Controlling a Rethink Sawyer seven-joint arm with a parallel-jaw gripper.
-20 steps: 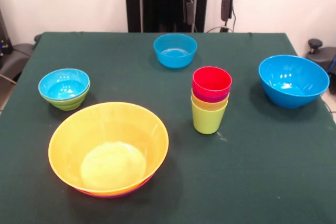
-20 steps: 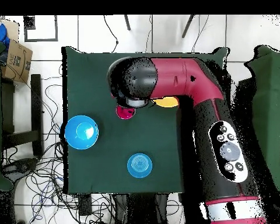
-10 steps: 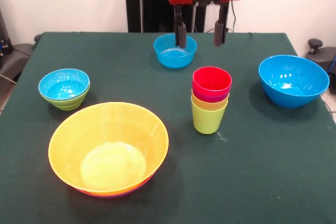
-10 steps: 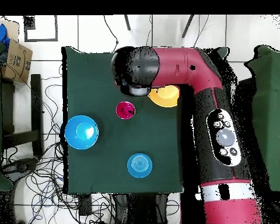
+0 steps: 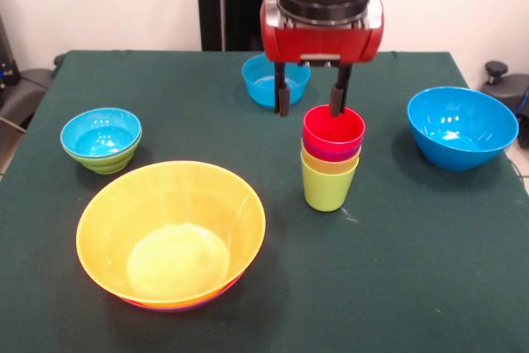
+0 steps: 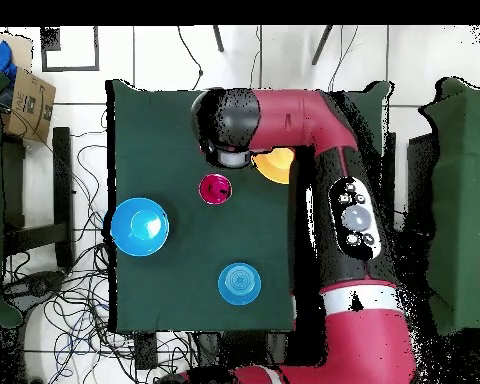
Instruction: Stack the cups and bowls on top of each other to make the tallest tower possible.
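Observation:
The tower [image 5: 331, 159] is a stack of nested cups: the red cup [image 5: 333, 128] on top, then purple and yellow rims, with the lime green cup [image 5: 328, 188] lowest. It also shows in the overhead view [image 6: 215, 188]. My gripper [image 5: 309, 110] is open and empty. It hangs just behind and left of the red cup, with its right fingertip [image 5: 336, 107] at the cup's far rim. The large yellow-orange bowl [image 5: 171, 225] sits in the purple bowl [image 5: 195, 305]. A small blue bowl [image 5: 101, 132] sits in the green bowl [image 5: 108, 162].
A second small blue bowl [image 5: 264, 82] stands behind the gripper, partly hidden. The large blue bowl [image 5: 461, 126] stands at the right. In the overhead view the arm [image 6: 304, 120] covers part of the yellow-orange bowl [image 6: 276, 166] and hides the gripper.
The gripper has come down and forward from the top edge, past the far small blue bowl, to the red cup's rim. The cups and bowls have not moved.

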